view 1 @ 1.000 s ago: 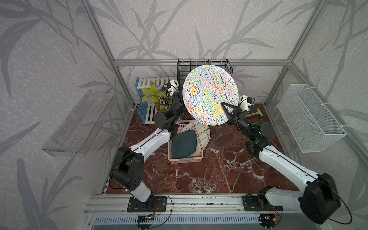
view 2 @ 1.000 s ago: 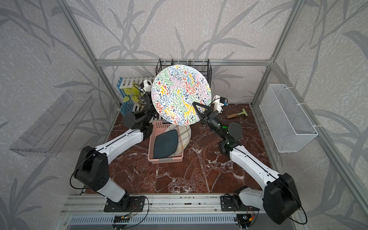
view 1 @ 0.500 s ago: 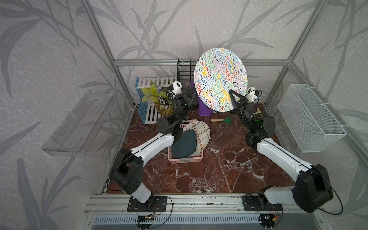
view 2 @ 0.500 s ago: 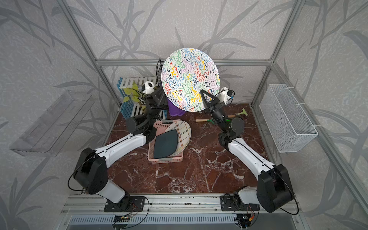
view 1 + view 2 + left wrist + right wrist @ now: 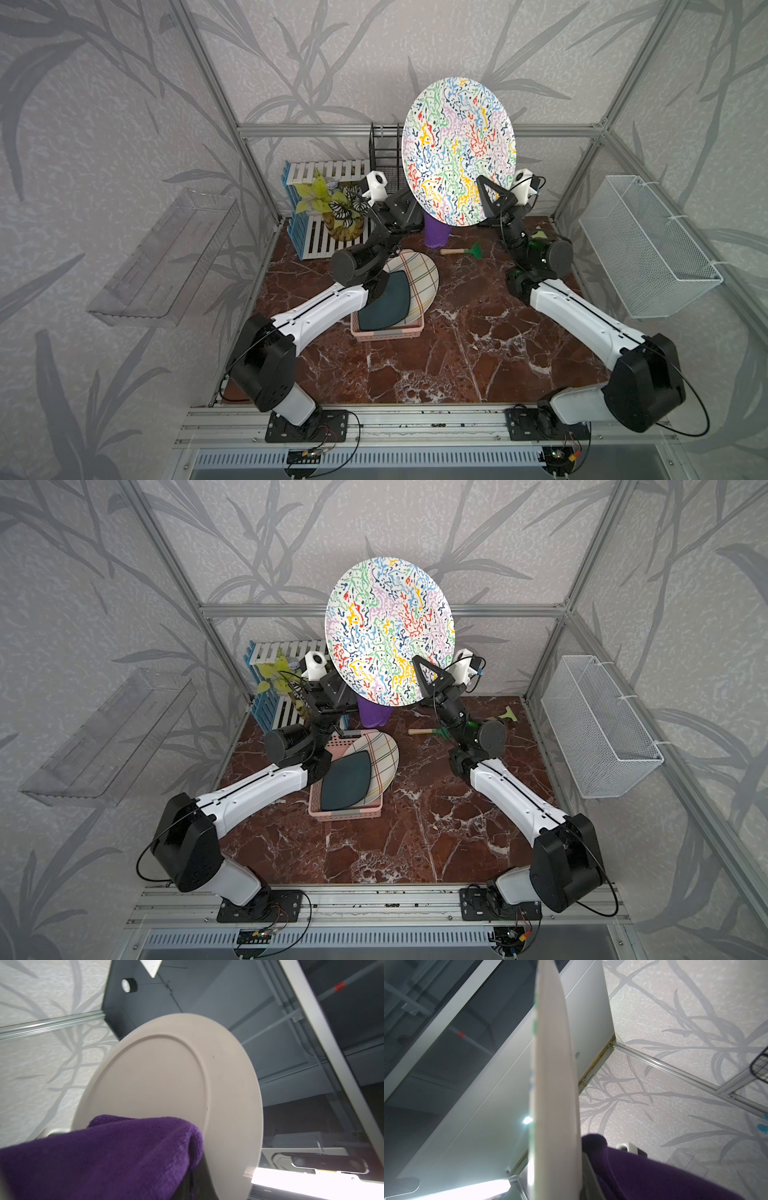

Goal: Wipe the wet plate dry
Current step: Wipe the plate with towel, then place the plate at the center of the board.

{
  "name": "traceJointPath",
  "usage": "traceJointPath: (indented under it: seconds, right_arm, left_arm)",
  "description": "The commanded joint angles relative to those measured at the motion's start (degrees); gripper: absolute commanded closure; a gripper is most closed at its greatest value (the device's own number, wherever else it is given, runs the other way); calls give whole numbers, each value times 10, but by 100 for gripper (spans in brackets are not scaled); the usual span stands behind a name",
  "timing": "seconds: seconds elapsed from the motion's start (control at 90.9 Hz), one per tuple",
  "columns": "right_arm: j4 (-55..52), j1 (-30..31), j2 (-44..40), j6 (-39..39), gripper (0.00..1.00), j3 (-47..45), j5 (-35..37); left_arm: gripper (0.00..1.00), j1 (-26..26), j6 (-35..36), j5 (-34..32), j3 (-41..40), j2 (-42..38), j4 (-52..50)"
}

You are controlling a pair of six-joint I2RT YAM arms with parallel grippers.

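Note:
The plate [image 5: 459,151] [image 5: 388,631], white with a colourful squiggle pattern, is held upright high above the table in both top views. My right gripper [image 5: 482,189] [image 5: 417,667] is shut on its lower rim. The right wrist view shows the plate [image 5: 554,1084] edge-on. My left gripper [image 5: 405,203] [image 5: 332,688] is shut on a purple cloth [image 5: 436,232] [image 5: 372,712] and sits behind the plate's lower left. In the left wrist view the cloth [image 5: 104,1157] lies against the plate's plain beige back [image 5: 166,1076] and hides the jaws.
A pink basket [image 5: 388,332] below holds a plaid plate [image 5: 419,270] and a dark teal plate [image 5: 386,303]. A potted plant [image 5: 332,208] and slatted rack [image 5: 316,237] stand at the back left. A small rake [image 5: 461,250] lies behind. A wire basket [image 5: 648,249] hangs on the right wall.
The right gripper has carried the plate up and to the right, turning it. The left gripper with the purple cloth has followed behind it.

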Motion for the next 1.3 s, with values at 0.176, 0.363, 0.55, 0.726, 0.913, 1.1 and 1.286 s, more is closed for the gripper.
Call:
traceJointPath:
  seconds: [0.176, 0.363, 0.55, 0.726, 0.913, 1.1, 1.286]
  right_arm:
    - [-596, -123, -273, -276, 100, -110, 22]
    - [-846, -166, -414, -351, 100, -178, 99]
    - [-851, -196, -434, -320, 100, -272, 54]
    - [-745, -195, -347, -310, 100, -325, -24]
    - [-671, -164, -214, -326, 100, -334, -53]
    - [-654, -125, -124, -376, 100, -332, -20]
    - [-646, -120, -32, -419, 94, -349, -15]
  left_arm:
    - [100, 27, 601, -107, 12, -248, -692]
    - [100, 126, 614, -150, -53, -288, -772]
    - [100, 172, 602, -208, -76, -281, -848]
    - [100, 219, 575, -229, -117, -279, -882]
    - [100, 246, 564, -232, -163, -285, -884]
    - [100, 256, 566, -260, -180, -282, -899]
    - [100, 265, 553, -246, -203, -286, -884]
